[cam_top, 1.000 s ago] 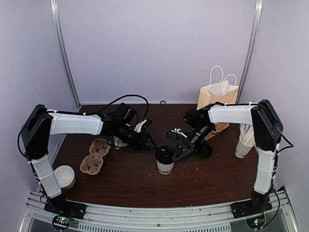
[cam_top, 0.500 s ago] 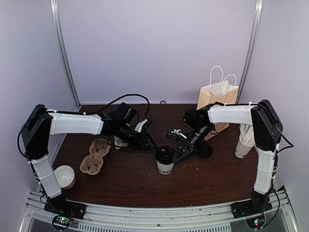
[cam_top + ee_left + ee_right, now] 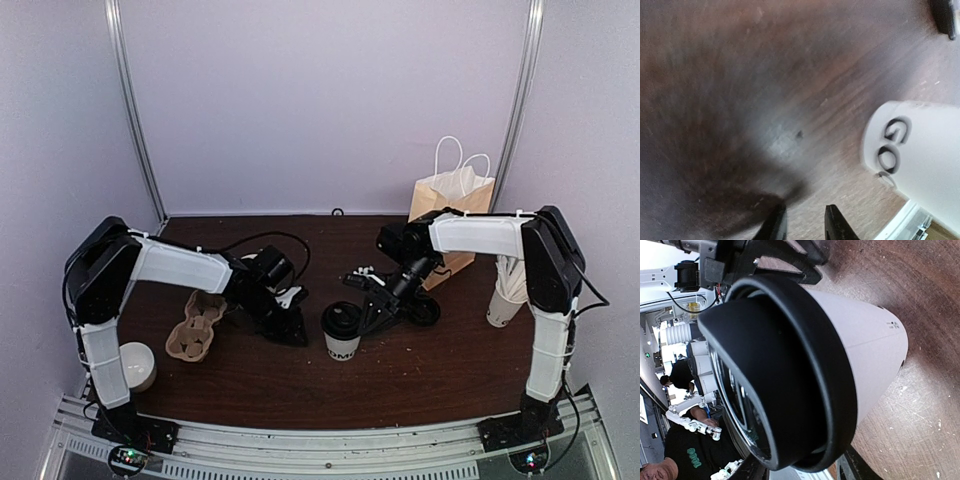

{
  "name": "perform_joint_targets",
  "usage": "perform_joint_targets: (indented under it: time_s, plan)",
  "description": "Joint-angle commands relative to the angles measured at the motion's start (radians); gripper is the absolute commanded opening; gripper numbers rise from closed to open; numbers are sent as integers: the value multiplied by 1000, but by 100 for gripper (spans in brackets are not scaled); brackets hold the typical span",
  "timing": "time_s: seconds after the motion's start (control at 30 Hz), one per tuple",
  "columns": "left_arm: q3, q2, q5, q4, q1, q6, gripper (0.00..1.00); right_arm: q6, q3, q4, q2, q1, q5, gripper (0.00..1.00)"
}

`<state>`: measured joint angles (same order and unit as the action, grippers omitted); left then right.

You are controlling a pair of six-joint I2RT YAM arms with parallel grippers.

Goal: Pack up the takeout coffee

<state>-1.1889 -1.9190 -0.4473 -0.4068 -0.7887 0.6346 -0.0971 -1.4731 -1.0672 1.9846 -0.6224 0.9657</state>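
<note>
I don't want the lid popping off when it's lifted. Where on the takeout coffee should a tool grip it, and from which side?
Take the takeout coffee on its white paper wall just under the black lid, coming in level from the robot's right, where the right tool is close beside it. It stands upright and narrows downward, so a grip there should catch under the rim.

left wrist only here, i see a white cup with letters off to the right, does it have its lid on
observer: yes, a black lid is on the cup.
operator: where's the right gripper
observer: the right gripper is at the cup's right side, straddling the lid; can't tell if it grips.
operator: and the bag
observer: the paper bag stands upright at the back right, behind the right arm.
</note>
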Motion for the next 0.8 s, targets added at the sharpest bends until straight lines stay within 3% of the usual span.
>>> perform_joint_targets:
  time_s: [0.0, 0.2, 0.3, 0.4, 0.53, 0.67, 0.77]
  plan:
    - [20, 23, 48, -19, -16, -26, 29, 30, 30, 107, 139, -2, -514, 45]
    - [-37, 45, 58, -22, -34, -48, 31, 18, 7, 88, 139, -13, -498, 44]
    - [-46, 91, 71, -19, -42, -55, 33, -23, -23, 68, 93, -2, -352, 46]
    - [-41, 175, 130, -20, -49, -70, 41, -84, -61, 35, 28, 19, -195, 51]
    - [-43, 277, 229, -21, -49, -94, 54, -125, -78, 11, -54, 32, -106, 58]
    - [-64, 280, 205, 21, -48, -121, 63, -140, -81, 3, -88, 32, -66, 61]
    - [-98, 237, 110, 54, -50, -131, 66, -148, -83, -5, -90, 32, -67, 63]
